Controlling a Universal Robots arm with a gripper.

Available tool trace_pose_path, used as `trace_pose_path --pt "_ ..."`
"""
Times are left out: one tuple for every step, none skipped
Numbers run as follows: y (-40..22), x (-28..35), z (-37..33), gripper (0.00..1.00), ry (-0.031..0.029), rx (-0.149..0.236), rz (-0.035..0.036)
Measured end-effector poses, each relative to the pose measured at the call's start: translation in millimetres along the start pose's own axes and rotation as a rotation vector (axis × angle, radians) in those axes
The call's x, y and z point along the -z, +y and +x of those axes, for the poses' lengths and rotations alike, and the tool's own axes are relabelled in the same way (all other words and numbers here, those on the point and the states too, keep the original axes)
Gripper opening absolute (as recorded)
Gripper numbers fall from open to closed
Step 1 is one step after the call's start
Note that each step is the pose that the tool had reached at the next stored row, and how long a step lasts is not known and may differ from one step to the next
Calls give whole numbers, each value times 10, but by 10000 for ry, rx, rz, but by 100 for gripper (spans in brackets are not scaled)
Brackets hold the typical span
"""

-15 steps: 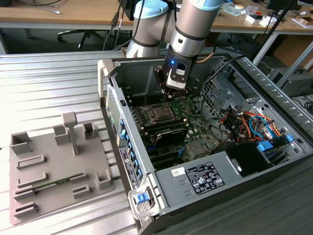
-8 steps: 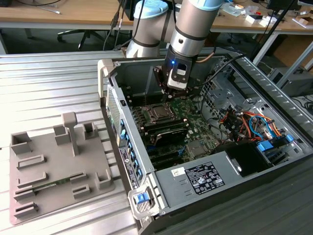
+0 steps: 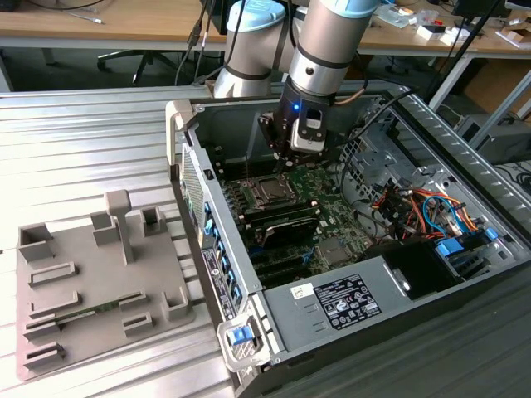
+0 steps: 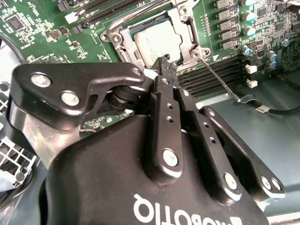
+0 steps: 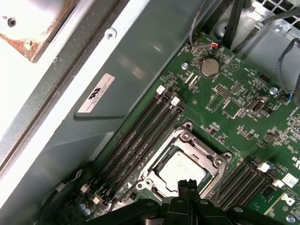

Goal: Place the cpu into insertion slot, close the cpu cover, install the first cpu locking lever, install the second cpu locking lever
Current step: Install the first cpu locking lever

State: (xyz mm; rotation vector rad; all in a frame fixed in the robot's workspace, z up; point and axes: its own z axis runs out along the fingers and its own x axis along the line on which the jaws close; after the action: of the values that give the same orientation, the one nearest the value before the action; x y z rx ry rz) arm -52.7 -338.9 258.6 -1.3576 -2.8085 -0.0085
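Note:
The cpu [image 5: 180,168] [image 4: 157,40] lies flat in the motherboard socket, grey metal top up. Around it the silver cpu cover [image 5: 193,143] [image 4: 187,33] lies down flat over its edges. A thin locking lever [image 4: 220,79] sticks out from one corner of the socket, slanting across the memory slots. My gripper [image 4: 163,63] [image 5: 187,183] hovers just above the socket's edge, fingers shut together with nothing between them. In the exterior view the gripper [image 3: 288,162] hangs inside the open computer case, a little above the socket [image 3: 268,191].
Memory slots [image 5: 140,136] flank the socket on both sides. The case wall [image 5: 117,79] rises close by. A power supply [image 3: 348,298] and coloured cables [image 3: 415,207] fill the case's near and right parts. A grey fixture tray [image 3: 91,274] lies on the exterior view's left.

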Motion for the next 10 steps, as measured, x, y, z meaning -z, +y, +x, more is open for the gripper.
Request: trace_pose_path --pt "0 0 0 11 0 33 1" --pt "0 0 0 11 0 65 1" --pt "0 0 0 11 0 96 2" --pt "0 0 0 11 -1 130 3" --pt "0 0 0 11 -1 163 4" --pt "0 0 0 11 -1 194 4" --pt "0 0 0 11 -1 226 5" --pt "0 0 0 11 -1 260 6" --pt "0 0 0 11 -2 318 7" --pt "0 0 0 11 -2 395 8"
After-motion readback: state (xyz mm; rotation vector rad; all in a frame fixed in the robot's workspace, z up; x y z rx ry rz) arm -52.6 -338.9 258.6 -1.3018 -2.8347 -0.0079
